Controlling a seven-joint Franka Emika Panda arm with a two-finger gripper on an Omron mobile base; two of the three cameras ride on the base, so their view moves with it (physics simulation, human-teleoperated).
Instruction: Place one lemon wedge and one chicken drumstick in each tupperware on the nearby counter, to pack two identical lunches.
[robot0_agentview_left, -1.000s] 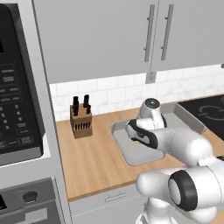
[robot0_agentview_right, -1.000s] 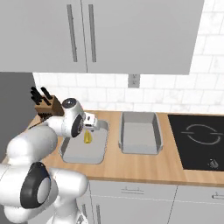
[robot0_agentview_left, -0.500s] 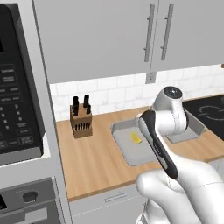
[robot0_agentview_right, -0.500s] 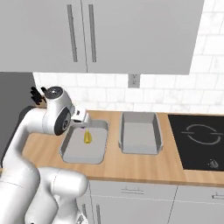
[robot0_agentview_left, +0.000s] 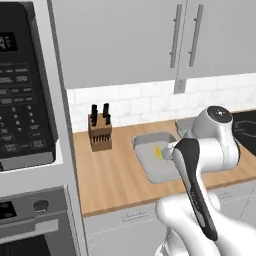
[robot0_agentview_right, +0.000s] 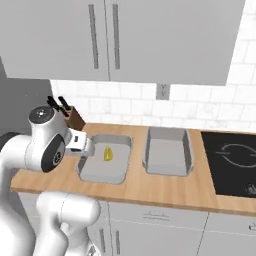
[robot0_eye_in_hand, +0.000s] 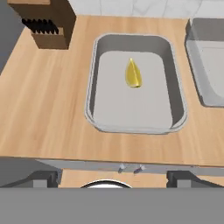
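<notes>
Lemon wedge (robot0_eye_in_hand: 133, 74) is seen lying alone on the floor of the left tupperware (robot0_eye_in_hand: 97, 65), toward the back of that tray and slightly right of its middle, touching none of its walls; the same yellow piece (robot0_agentview_right: 107, 154) is picked out in the right base view and again (robot0_agentview_left: 158, 151) in the left base view, where it sits just beside the arm's dark forearm. This tray is set on the wooden counter (robot0_eye_in_hand: 43, 100), near the front edge. A second tupperware (robot0_agentview_right: 167, 152) is placed just to the right of the first (a narrow strip of bare wood is left between the two rims), and its floor is shown bare in the right base view. A wooden knife block (robot0_eye_in_hand: 46, 24) with dark handles is stood at the back of the counter, toward its left end, apart from the left tray. The black cooktop (robot0_agentview_right: 235, 162) is set into the counter to the right of the second tray. The gripper (robot0_eye_in_hand: 113, 177) is held above the front edge of the counter, in front of the left tray, with its two dark finger tips (robot0_eye_in_hand: 43, 178) spread wide apart and nothing caught between them. Grey wall cabinets (robot0_agentview_right: 110, 35) with bar handles are hung above the tiled back wall.
</notes>
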